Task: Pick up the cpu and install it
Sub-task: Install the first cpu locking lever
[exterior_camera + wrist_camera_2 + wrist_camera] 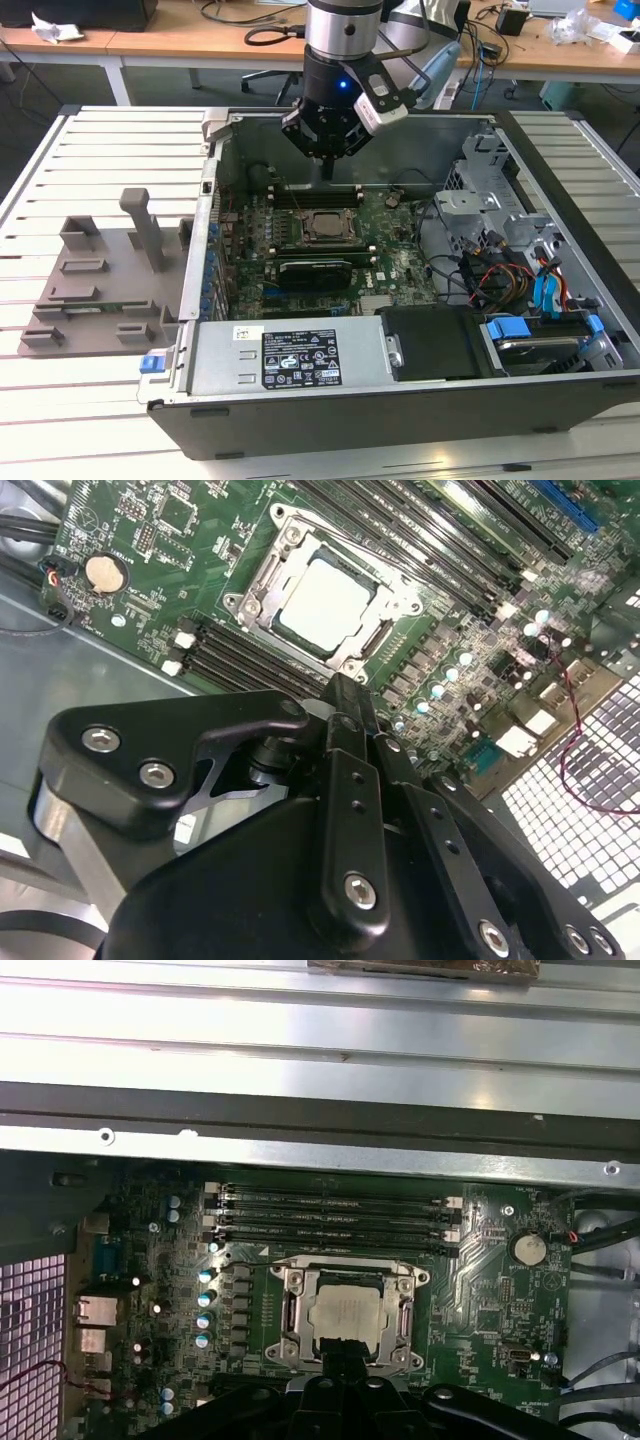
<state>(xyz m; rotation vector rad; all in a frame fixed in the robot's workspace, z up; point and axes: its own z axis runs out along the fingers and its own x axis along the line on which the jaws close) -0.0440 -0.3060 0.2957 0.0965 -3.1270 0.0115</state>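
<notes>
— Where is the cpu (323, 605) sitting?
— It is lying flat in the socket frame (349, 1315) on the motherboard (330, 250), inside the open computer case (400, 400).
— And the gripper (327, 165)?
— It is hovering just above, farther back, fingers pressed together, pinching nothing.

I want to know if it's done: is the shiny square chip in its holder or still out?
In. The cpu lies flat inside the socket frame on the motherboard in both wrist views.
</notes>
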